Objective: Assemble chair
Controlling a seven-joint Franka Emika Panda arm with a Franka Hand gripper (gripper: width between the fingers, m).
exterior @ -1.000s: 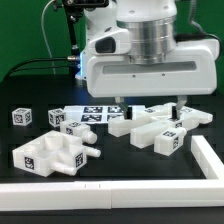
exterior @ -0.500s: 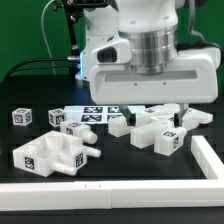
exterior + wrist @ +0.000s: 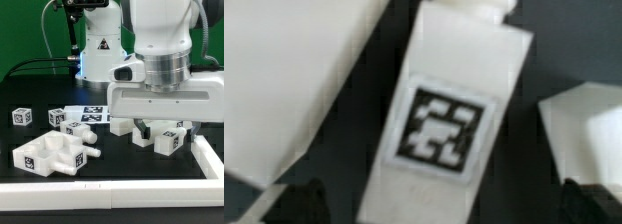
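The chair lies in loose white tagged pieces on the black table. A wide blocky piece sits at the exterior view's left, with a small piece behind it. A group of pieces lies at the right, right under my gripper. In the wrist view a long white piece with a square tag runs between my two dark fingertips. My gripper is open and straddles this piece, with a gap on each side. Other white pieces lie beside it.
A small tagged cube stands alone at the far left. The marker board lies behind the pieces. A white rail borders the table's front, and another rail borders its right side.
The arm has swung toward the exterior view's right and come lower over the right-hand pieces. The jaws stayed open. No piece has moved.
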